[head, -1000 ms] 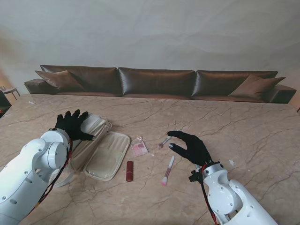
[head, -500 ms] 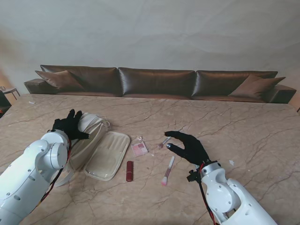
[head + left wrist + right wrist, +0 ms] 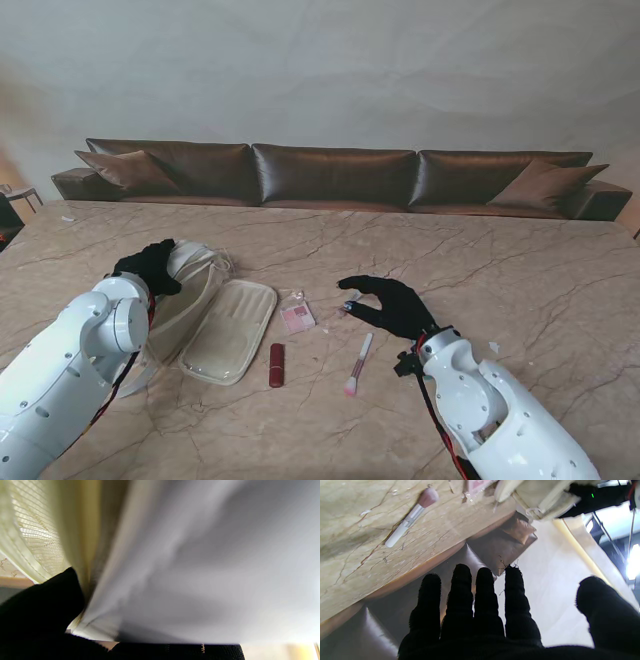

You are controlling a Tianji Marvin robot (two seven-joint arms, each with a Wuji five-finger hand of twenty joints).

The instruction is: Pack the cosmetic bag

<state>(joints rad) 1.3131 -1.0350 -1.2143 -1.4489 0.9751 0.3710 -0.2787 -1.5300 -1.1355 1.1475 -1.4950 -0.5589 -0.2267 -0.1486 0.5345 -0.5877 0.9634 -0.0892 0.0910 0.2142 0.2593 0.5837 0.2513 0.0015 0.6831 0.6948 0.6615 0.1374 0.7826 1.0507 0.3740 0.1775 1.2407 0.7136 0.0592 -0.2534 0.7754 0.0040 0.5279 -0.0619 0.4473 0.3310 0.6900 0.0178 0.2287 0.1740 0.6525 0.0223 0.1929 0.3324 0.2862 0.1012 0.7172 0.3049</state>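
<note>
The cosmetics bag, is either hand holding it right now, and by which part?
The left hand grips the cosmetics bag by its raised flap at the far left end. The right hand holds nothing, fingers apart above the table.

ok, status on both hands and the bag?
Left hand gripping raised flap of open cosmetics bag. Right hand open, hovering near small brush. Lipstick, compact, long brush unpacked. Nothing in the way.

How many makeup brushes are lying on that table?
2. One brush lies nearer to me, just left of the right hand. A smaller brush lies farther off, partly hidden under that hand's fingers. The bag may hide more.
</note>
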